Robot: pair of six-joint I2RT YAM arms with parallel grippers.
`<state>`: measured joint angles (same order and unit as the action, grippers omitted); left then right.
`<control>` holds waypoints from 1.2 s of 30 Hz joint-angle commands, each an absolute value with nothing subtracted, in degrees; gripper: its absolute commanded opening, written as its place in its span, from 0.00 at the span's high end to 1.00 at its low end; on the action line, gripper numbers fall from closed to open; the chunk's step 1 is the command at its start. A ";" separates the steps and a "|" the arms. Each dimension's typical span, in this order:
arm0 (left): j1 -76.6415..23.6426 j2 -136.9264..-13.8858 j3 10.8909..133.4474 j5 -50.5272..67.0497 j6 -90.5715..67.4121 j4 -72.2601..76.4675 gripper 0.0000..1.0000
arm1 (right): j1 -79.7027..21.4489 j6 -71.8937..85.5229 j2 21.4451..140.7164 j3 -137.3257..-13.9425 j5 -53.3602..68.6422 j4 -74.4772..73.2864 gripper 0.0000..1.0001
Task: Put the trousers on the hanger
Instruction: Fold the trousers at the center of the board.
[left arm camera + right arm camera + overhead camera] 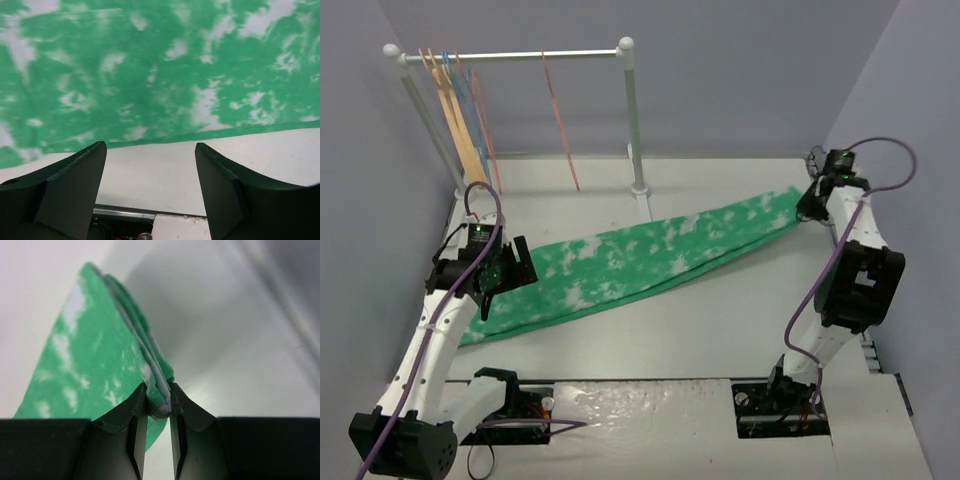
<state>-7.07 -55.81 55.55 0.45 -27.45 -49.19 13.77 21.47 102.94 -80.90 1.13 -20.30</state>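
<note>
The trousers (640, 260) lie flat in a long diagonal band across the table, from near left to far right. My right gripper (807, 208) is at their far right end. In the right wrist view it (159, 395) is shut on a bunched fold of the trousers (95, 365), which rises slightly off the table. My left gripper (492, 290) hovers over the left end. Its jaws (150, 150) stand open and empty over bare table, just short of the near edge of the trousers (150, 75). The hanger (560, 125), thin and pink, hangs alone on the rack at the back.
A white rack (630, 110) stands at the back left of the table. A tan wooden hanger (455, 115) and light blue wire hangers (470, 100) are bunched at its left end. Grey walls close in on both sides.
</note>
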 commanded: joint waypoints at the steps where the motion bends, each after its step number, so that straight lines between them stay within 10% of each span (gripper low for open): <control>1: -7.23 -56.13 60.04 2.45 -28.19 -48.78 0.31 | 24.23 20.21 98.24 -94.49 -7.20 -24.60 1.00; 14: -7.29 -57.04 59.59 4.57 -30.05 -47.72 0.31 | 20.03 10.89 94.82 -101.25 1.67 -26.03 1.00; 36: -6.89 -56.48 70.86 12.88 -36.28 -52.51 0.31 | -38.69 23.41 84.80 -83.54 -6.91 -11.83 1.00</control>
